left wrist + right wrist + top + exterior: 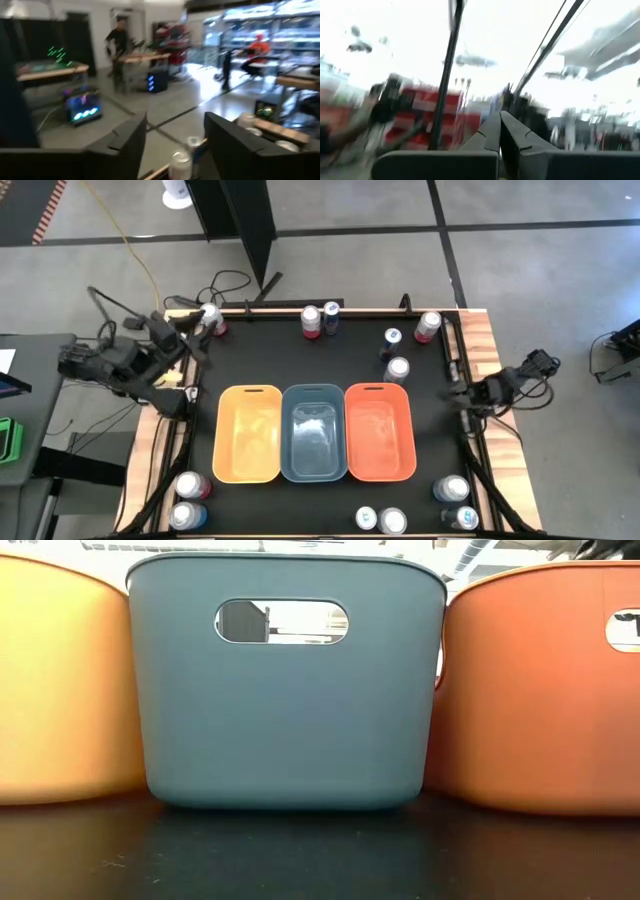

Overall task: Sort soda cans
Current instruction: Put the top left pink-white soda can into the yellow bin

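**Inspector:** Grey concrete floor surrounds a black tabletop with wood edging. Report, left of frame to right.

**Assistant:** At the left edge, the left gripper moves near the upper left corner, high above a red can there. In its wrist view the fingers stand well apart with nothing between them; cans show just beyond. Two cans stand at the lower left corner.

**Inspector:** Centre?

**Assistant:** Three bins side by side: orange bin, blue bin, red-orange bin. From above, all three look bare inside. A red can and a blue can stand together at the upper edge; two more cans sit at the bottom edge.

**Inspector:** Right side?

**Assistant:** Two cans in the upper right area, one red can by the upper right corner, two at the lower right. The right gripper moves quickly at the right edge, its fingers pressed together, holding nothing.

**Inspector:** Progress?

**Assistant:** My judgement: barely begun. No can sits in any bin; every visible can remains on the tabletop. The left arm points out into the room, not down at a can.
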Controlling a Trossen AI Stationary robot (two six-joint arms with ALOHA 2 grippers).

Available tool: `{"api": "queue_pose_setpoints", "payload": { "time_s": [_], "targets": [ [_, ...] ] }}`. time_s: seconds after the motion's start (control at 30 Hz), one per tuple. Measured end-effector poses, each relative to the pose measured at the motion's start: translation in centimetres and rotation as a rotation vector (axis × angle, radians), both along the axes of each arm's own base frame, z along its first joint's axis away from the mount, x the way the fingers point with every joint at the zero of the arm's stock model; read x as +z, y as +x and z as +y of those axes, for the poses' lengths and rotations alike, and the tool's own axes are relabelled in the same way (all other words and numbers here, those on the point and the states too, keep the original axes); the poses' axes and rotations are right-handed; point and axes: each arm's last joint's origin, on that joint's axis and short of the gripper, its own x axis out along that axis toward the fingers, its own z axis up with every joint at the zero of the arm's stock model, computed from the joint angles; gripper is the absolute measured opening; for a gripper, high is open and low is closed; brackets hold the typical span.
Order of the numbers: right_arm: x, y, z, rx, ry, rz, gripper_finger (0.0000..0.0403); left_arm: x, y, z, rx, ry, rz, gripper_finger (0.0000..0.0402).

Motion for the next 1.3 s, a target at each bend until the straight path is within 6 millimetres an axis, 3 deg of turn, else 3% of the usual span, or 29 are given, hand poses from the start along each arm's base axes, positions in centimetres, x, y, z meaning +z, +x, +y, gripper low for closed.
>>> {"api": "queue_pose_setpoints", "payload": {
  "time_s": [0.23, 0.33, 0.47, 0.6, 0.8, 0.97, 1.3],
  "targets": [
    [1.5, -1.2, -0.8, -0.045, 0.083, -0.183, 0.0022, 0.6, -0.3, 1.4, 0.043, -0.197, 0.039, 0.0253],
    [1.7, -1.2, -0.9, -0.067, 0.078, -0.178, 0.0022, 0.0, 1.3, 1.9, 0.008, -0.279, 0.093, 0.0256],
    [2.1, -1.1, -1.1, -0.097, 0.077, -0.168, 0.0022, -0.9, 4.8, 3.5, 0.027, -0.308, 0.199, 0.0257],
    [2.6, -1.3, -1.5, -0.095, 0.157, -0.169, 0.0022, -1.4, 6.7, 7.0, 0.183, -0.343, 0.318, 0.0257],
    [2.9, -1.0, -1.8, -0.113, 0.178, -0.105, 0.0022, -1.7, 5.5, 14.2, 0.324, -0.583, 0.338, 0.0258],
    [3.0, -0.8, -2.0, -0.145, 0.175, -0.079, 0.0022, -2.6, 4.4, 18.9, 0.412, -0.752, 0.339, 0.0276],
    [2.9, -0.6, -2.0, -0.12, 0.218, -0.055, 0.0022, -5.0, 4.8, 23.5, 0.532, -0.936, 0.568, 0.0347]
  ]
}}
